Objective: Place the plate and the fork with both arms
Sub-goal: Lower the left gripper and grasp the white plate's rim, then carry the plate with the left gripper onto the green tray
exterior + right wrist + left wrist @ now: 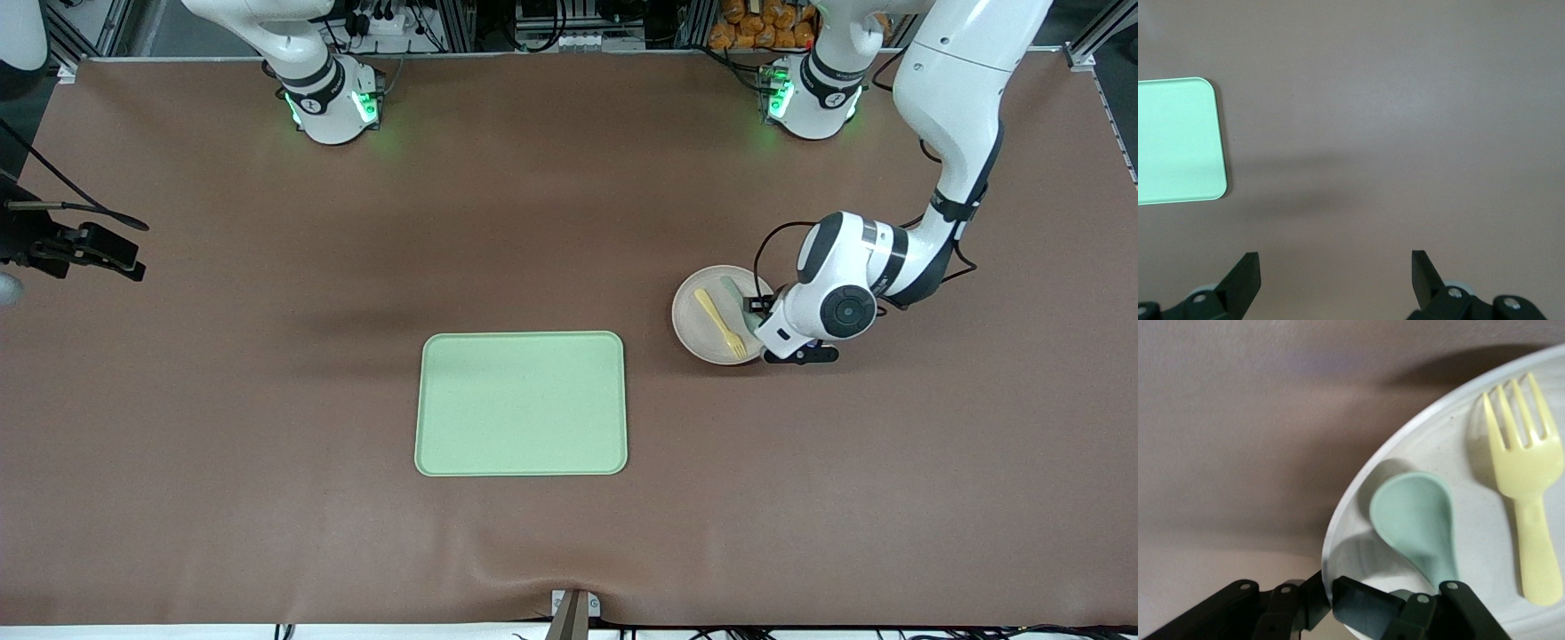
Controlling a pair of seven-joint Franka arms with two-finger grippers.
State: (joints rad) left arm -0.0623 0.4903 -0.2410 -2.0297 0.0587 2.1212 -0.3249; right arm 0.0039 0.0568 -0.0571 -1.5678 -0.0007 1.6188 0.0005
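**A:** Where is the round cream plate (702, 333) with the low rim now?

**B:** It lies on the brown table cover (267, 400), toward the left arm's end of the table, well apart from the rectangular light-green tray (522, 403). The tray is nearer to the front camera than the plate.

**A:** And the small pale yellow plastic fork (721, 324)?

**B:** It lies in the plate, beside a teal-green spoon (1418, 520). Both rest flat on the plate's inner surface, not touching each other.

**A:** What does the left gripper (1331, 600) do?

**B:** It is at the plate's edge, on the side toward the left arm's end. The fingers are closed together on the rim of the plate, one finger (1368, 607) over the inside of the rim, close to the spoon's handle.

**A:** The right gripper (1335, 277)?

**B:** It hangs over bare table cover with its fingers wide apart and nothing between them. In the right wrist view two corners of the tray are visible. This arm waits.
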